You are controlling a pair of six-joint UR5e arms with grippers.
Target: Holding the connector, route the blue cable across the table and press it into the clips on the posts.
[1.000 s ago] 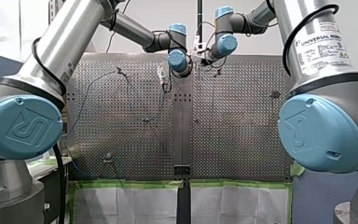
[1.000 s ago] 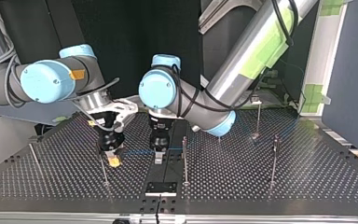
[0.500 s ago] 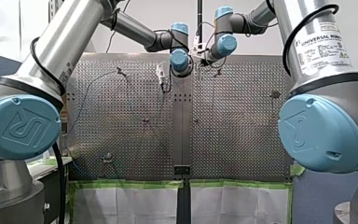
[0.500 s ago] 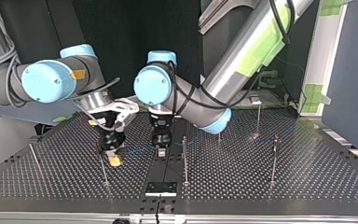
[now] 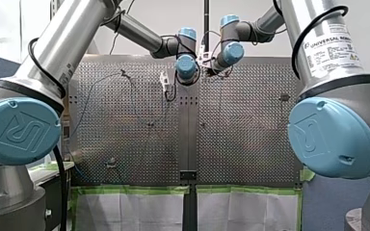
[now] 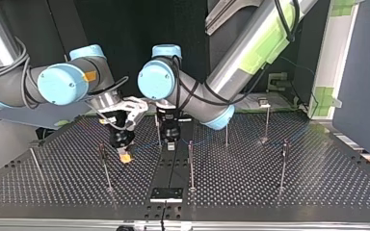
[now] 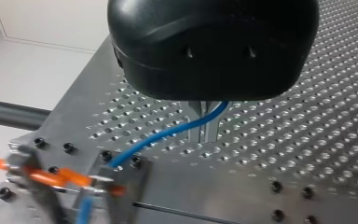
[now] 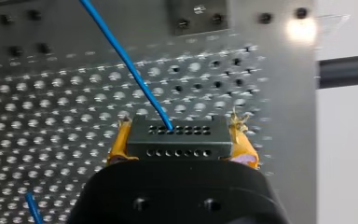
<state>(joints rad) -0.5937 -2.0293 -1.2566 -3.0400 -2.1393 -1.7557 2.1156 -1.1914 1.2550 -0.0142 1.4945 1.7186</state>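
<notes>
The right pincer (image 8: 182,140), clamped on the connector (image 8: 177,133), and left pincer (image 7: 207,109), pinching the blue cable (image 7: 168,133), had shifted together over the desk (image 6: 270,183), seemingly nearing a post (image 6: 158,132).

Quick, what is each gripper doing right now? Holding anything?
Left gripper: closed on the cable.
Right gripper: closed on the connector.
</notes>
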